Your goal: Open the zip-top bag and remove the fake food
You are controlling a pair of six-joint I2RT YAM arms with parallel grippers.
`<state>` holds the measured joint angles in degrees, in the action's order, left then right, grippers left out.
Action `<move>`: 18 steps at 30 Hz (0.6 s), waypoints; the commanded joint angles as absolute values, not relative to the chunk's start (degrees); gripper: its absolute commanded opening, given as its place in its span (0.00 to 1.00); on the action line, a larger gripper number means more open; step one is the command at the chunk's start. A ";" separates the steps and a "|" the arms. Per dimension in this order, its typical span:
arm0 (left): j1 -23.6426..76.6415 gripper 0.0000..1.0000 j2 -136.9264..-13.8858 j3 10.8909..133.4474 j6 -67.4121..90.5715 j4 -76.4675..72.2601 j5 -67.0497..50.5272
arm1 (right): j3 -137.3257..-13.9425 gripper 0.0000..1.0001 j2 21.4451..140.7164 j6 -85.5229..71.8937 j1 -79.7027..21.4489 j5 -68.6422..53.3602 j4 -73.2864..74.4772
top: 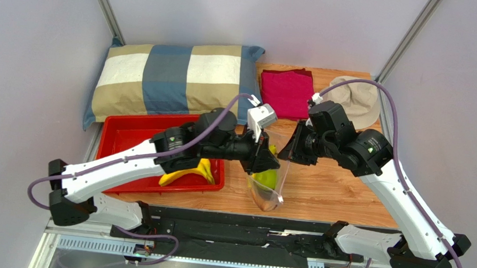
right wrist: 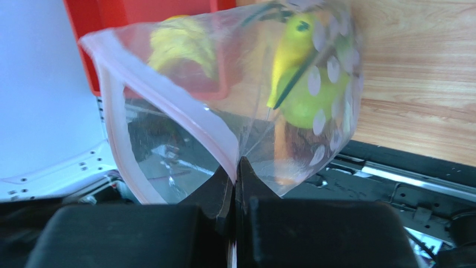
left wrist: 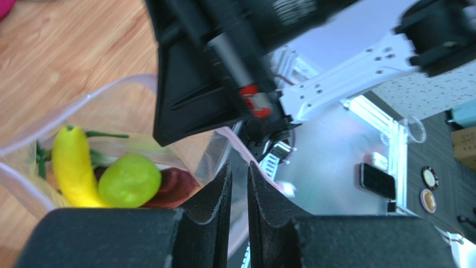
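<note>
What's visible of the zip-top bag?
The zip-top bag is clear crinkly plastic with pale dots and a pink zip strip, mouth open. The right fingers pinch the strip, holding it up; the left fingers sit at its rim, slightly apart, grip unclear. Inside: a yellow banana, a round green fruit and darker pieces.

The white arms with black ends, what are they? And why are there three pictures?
They are two robot arms, the left arm and the right arm, each ending in a two-finger hand. The wide picture looks down from above; the other two come from a camera on each wrist. On the wooden table sit a red tray holding a yellow toy banana, a checked pillow, a pink cloth and a pale hat. The right hand pinches the clear zip-top bag by its pink edge, with fake food inside. The left hand is at the bag's mouth, fingers slightly apart.
</note>
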<state>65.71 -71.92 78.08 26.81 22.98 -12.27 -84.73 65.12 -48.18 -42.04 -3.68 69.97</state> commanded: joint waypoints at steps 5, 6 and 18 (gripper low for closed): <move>66.01 0.13 -79.53 79.98 24.88 25.39 -2.75 | -91.58 0.00 64.52 -57.74 -45.61 3.86 71.63; 66.01 0.12 -79.89 79.89 24.35 25.57 -2.12 | -91.06 0.00 64.25 -57.92 -46.05 4.13 71.37; 65.92 0.32 -85.69 69.09 22.58 16.36 -15.64 | -76.74 0.00 59.42 -56.95 -46.05 2.37 65.31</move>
